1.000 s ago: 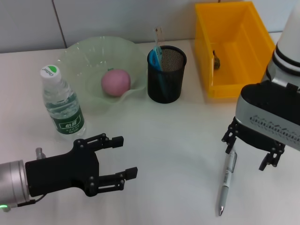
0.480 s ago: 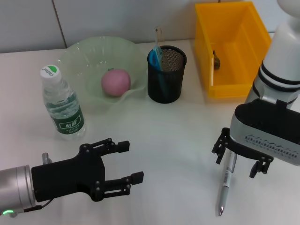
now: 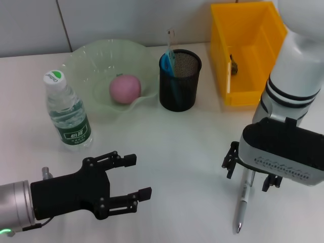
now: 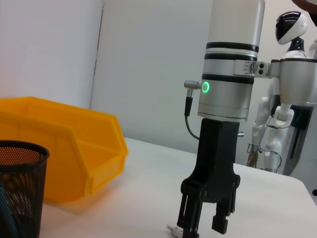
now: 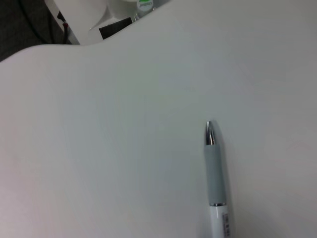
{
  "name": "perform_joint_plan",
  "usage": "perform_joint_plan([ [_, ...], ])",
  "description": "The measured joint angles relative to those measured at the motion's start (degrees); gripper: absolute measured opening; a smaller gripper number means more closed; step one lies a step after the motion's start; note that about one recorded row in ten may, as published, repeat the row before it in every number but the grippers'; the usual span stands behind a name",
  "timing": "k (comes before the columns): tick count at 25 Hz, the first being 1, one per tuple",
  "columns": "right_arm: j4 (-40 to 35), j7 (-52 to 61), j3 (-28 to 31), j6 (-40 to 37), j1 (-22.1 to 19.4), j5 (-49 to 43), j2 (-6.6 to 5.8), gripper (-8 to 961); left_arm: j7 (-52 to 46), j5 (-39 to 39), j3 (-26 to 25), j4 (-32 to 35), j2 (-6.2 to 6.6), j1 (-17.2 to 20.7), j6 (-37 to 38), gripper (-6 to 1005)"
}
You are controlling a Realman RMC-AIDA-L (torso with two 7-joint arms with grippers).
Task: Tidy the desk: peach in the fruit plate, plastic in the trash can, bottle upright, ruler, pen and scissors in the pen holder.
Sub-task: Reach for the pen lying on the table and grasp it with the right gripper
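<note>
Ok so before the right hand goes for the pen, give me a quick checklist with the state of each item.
1. Right hand over the pen: ok, its open fingers straddle the upper barrel.
2. Pen lying free on the table: ok, nothing touching it.
3. Fingers low enough to close on the pen: cannot tell from these views.
4. Room in the pen holder: ok, the blue items sit at one side.
5. Left hand out of the way: ok, open near the front edge, well away from the pen.
6. Peach in the fruit plate, bottle upright: ok.
</note>
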Motion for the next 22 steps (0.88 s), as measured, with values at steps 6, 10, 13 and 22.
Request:
perform_joint_plan([
  [6,0.7,0.0,-1.4,1.7,-0.4,0.1,0.14,701,0.1,0.3,-0.3,0.0,0.01,-0.4,0.4,809],
  [10,0.8,0.0,-1.9,2.4,-0.9,0.2,0.19,699,0.1,0.4,-0.3,0.1,0.00,-0.4,0.6,809],
  [13,0.7,0.0,-2.7,2.8,-1.1,0.3,0.24,698,0.1,0.4,-0.2,0.1,0.00,-0.4,1.1,809],
  [22,0.4,0.0,-3.7,3.4,-1.3,0.4,0.34,694,0.1,0.4,0.0,-0.1,-0.09,-0.6,1.3,809],
])
